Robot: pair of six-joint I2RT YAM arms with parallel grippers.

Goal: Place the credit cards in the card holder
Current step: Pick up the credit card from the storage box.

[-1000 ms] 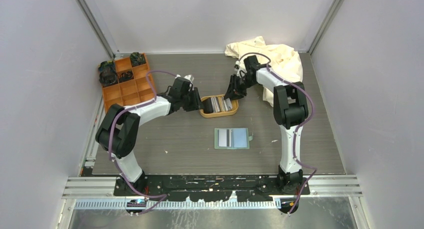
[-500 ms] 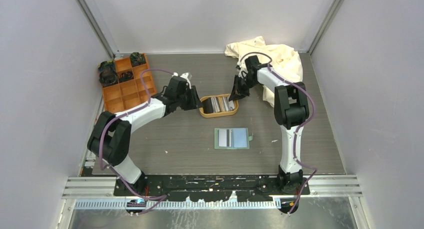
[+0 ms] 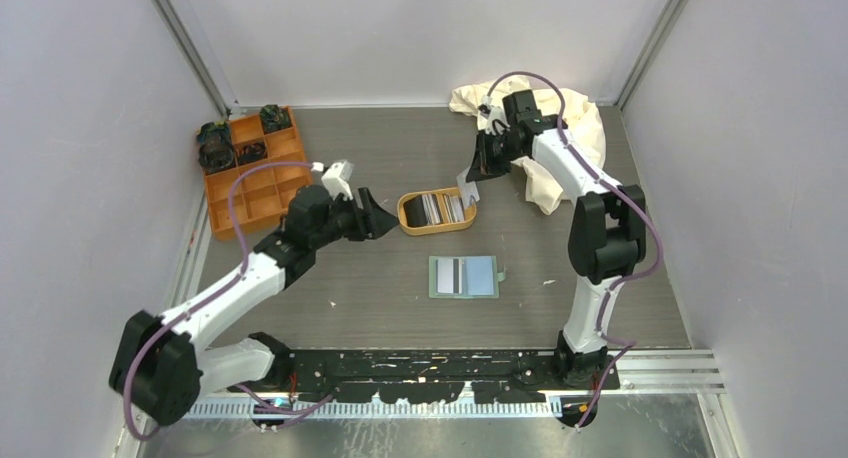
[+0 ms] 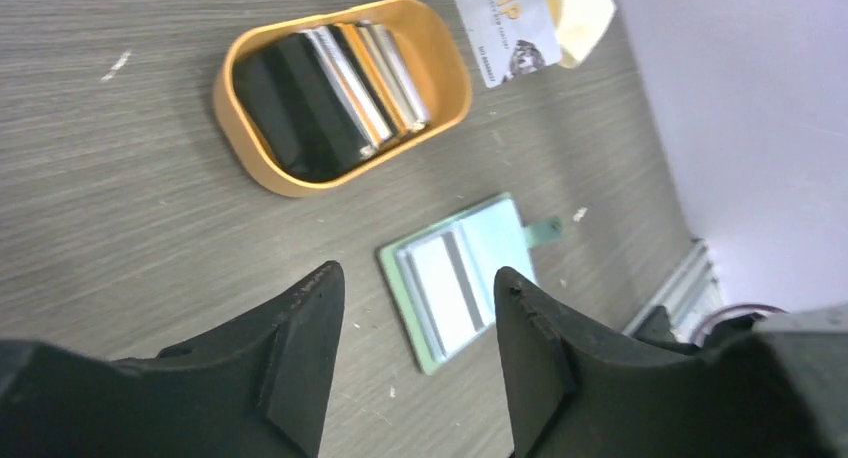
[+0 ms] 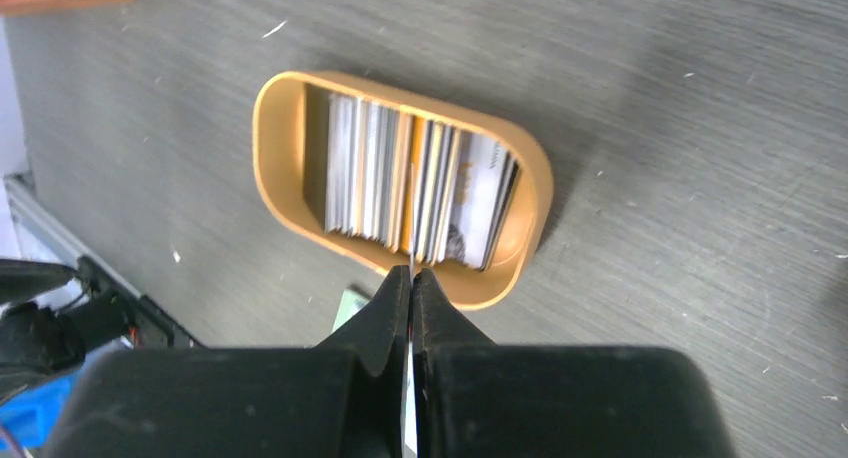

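Credit cards (image 5: 400, 193) stood in the tray (image 5: 272, 158), one card (image 4: 503, 33) pinched in the right gripper (image 5: 411, 278); the left gripper (image 4: 415, 308) gaped. It should probably go flat, edge-first, into the open card holder (image 3: 463, 276) nearby.

Bare surface (image 3: 350, 288) lies all around the card holder (image 3: 463, 276). Behind it the tan tray (image 3: 437, 210) sits between the left pincer (image 4: 417, 278) and the right pincer (image 5: 411, 275), which pinches a credit card (image 4: 505, 33).
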